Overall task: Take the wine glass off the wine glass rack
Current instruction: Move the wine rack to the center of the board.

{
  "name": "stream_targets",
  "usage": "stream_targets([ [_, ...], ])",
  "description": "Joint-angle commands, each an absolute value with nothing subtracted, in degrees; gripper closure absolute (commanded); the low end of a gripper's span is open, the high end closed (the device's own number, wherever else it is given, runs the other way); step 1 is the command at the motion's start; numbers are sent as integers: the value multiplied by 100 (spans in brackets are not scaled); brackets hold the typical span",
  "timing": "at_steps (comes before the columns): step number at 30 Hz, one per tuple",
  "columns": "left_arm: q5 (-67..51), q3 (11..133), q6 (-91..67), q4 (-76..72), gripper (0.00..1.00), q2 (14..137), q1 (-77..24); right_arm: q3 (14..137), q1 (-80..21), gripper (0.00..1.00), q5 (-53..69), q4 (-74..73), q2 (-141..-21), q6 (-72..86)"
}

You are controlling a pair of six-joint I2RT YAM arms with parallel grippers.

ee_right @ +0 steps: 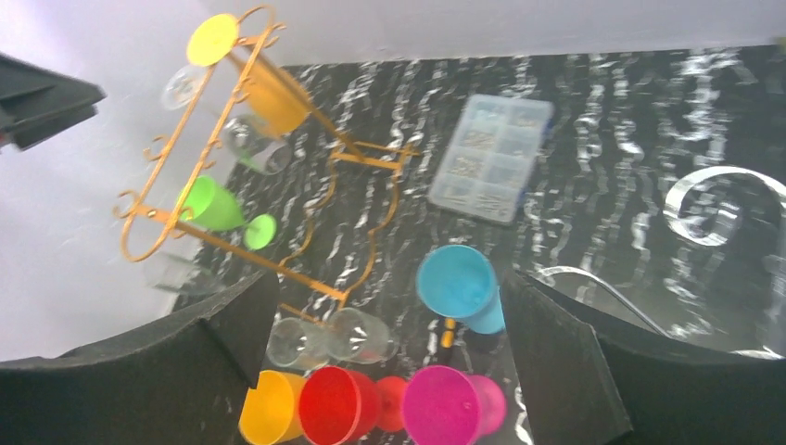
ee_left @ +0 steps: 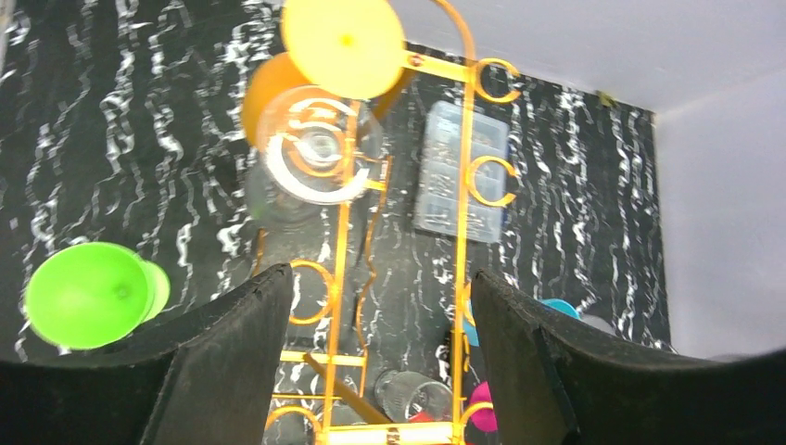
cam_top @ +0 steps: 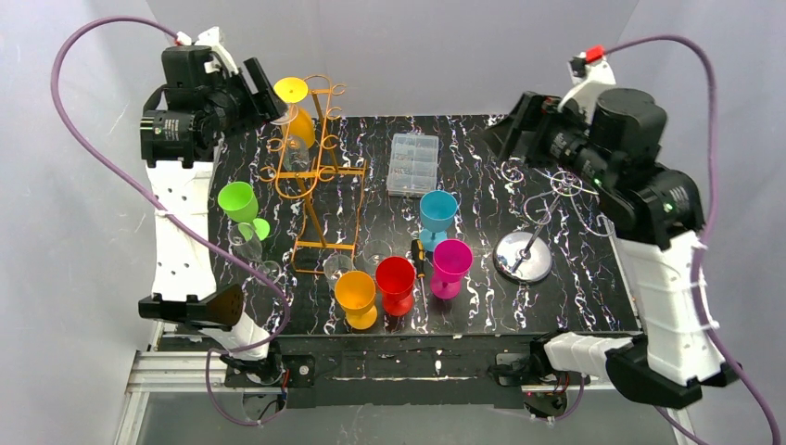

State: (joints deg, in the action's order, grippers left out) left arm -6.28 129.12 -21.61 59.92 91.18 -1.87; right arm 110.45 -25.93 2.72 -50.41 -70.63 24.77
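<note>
Rack (ee_left: 461,241) near the desk's (cam_top: 482,167) far left corner carries a yellow glass (ee_left: 343,42) and a clear glass (ee_left: 315,148), hung foot-up. Left hand (ee_left: 380,283) hovers spread beside them, empty; right hand (ee_right: 387,278) gapes wide, empty.

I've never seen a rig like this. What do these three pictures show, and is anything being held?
Two robot arms are bolted to a black table. One picture looks down from above; the other two come from cameras on each wrist. On it: an orange rack with a yellow glass and a clear glass hanging, coloured goblets, a plastic box, a silver stand. The left gripper faces the rack; it and the right gripper are open, holding nothing.
</note>
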Motion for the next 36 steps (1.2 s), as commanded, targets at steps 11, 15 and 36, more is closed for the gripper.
stream_targets([
  [11,-1323,12229,-1925,5277,32,8393,-1598,10590,-2602,10,-3391,-6459,-6221,1883],
  [15,-1456,11947,-1899,5194,32,8222,-1721,10320,-2602,14,-3704,-6619,-6214,1886],
  [36,-1692,11694,-1811,5149,33,7895,-1837,9481,-2602,34,-4512,-5782,-6401,1582],
])
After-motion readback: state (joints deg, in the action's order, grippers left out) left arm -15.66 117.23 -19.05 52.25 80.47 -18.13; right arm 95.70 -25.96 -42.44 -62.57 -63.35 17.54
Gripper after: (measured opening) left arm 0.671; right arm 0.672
